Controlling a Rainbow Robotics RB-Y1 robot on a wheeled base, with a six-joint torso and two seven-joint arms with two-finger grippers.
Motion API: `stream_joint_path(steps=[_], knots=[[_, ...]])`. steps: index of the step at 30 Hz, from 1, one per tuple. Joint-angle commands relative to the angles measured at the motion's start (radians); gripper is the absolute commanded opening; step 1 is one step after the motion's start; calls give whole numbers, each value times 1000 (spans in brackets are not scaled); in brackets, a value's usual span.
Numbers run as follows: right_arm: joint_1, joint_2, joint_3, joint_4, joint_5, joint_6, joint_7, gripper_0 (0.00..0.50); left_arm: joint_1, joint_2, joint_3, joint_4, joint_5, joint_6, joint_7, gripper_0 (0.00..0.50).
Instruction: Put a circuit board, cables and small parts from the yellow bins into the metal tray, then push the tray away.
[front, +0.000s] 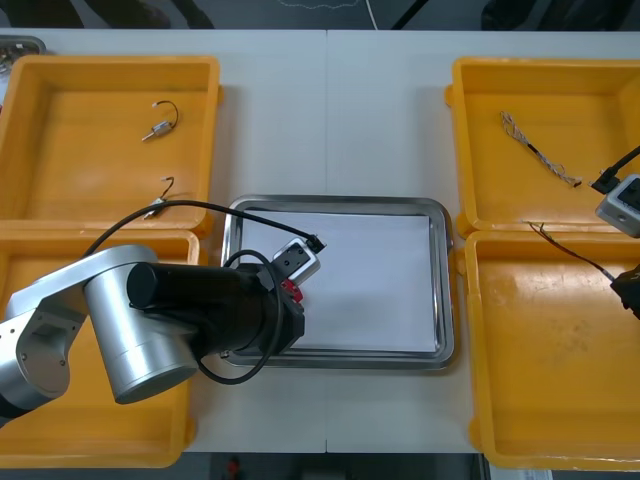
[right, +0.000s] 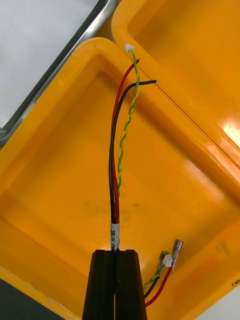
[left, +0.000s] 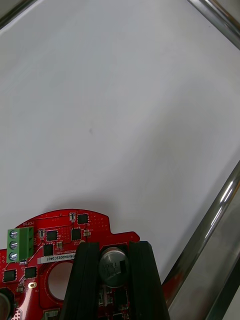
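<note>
Our left gripper (left: 114, 247) was over the left part of the white-lined metal tray (front: 340, 201), close to its rim. Its fingers (left: 85, 280) were clenched on a silver capacitor on the round red circuit board (left: 55, 247). Gripped so narrowly, the board could tilt or land on the rim instead of lying flat. At the right, our right gripper (right: 115, 252) pinched a bundle of red, black and twisted yellow-green cables (right: 112, 165) above the near right yellow bin (right: 55, 200). The loose ends reached the bin's far wall and might snag there when lifted.
</note>
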Motion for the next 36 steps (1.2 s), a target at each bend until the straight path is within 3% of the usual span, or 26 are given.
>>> stream_joint_path(steps=[1, 9, 11, 12, 13, 14, 15, 16, 31, 36], knots=[[-15, -27, 14, -28, -3, 3, -49, 0, -31, -14, -17, -2, -11, -15, 0, 1], [-15, -27, 14, -28, -3, 3, -49, 0, -29, -17, -22, 6, -9, -14, 19, 3], [-15, -27, 16, -28, -5, 3, -49, 0, -28, -19, -22, 6, -8, -14, 25, 45], [-13, -27, 14, -28, -5, 3, -49, 0, -26, -23, -22, 7, -8, -14, 31, 114], [-13, -29, 14, -28, -5, 3, -49, 0, -26, -26, -22, 6, -8, -14, 34, 230], [-13, -27, 14, -28, -8, 3, -49, 0, -26, -28, -22, 6, -8, -14, 42, 404], [-13, -27, 14, -28, -8, 3, -49, 0, -26, -28, -22, 6, -8, -14, 42, 404], [-13, -27, 14, -28, -11, 3, -49, 0, -26, -31, -22, 7, -9, -14, 49, 489], [-21, -27, 16, -28, -26, 3, -46, 0, -26, -77, 50, -8, -12, -12, 114, 500], [-53, -29, 34, -28, -65, 3, -49, 0, -26, -103, 142, -59, -9, 107, 134, 500]])
